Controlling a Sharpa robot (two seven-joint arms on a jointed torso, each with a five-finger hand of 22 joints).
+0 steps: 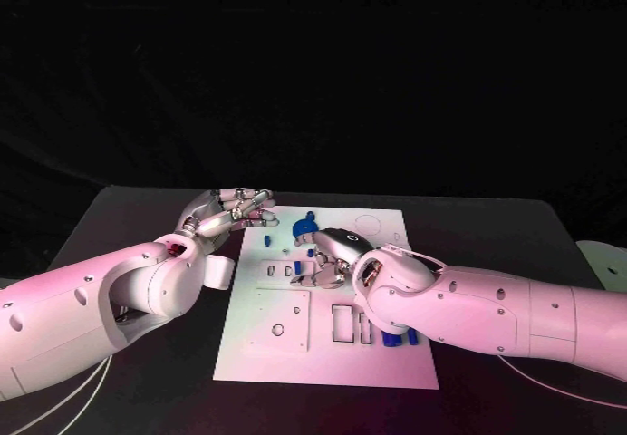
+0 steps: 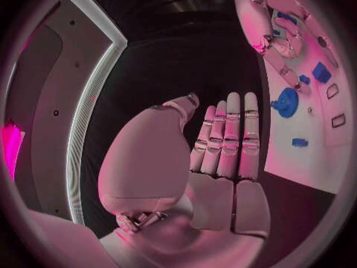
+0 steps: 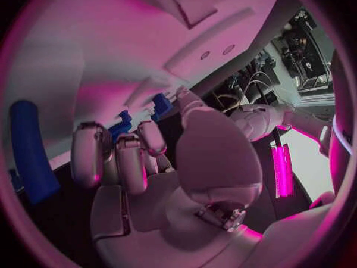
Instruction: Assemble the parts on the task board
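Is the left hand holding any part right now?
No: in the left wrist view the left hand has its fingers straight and side by side with nothing in them, beside the task board.

Black table with a white object at its right edge

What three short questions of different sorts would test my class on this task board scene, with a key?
1. True or false: the left hand has its fingers straight and holds nothing.
2. Where is the right hand? A) over the task board; B) off to one side of it; C) on top of the other hand.
3. Fill the gap: the round blue part lies near the board's ____ edge, as seen from the robot.

Key: 1 true; 2 A; 3 far.
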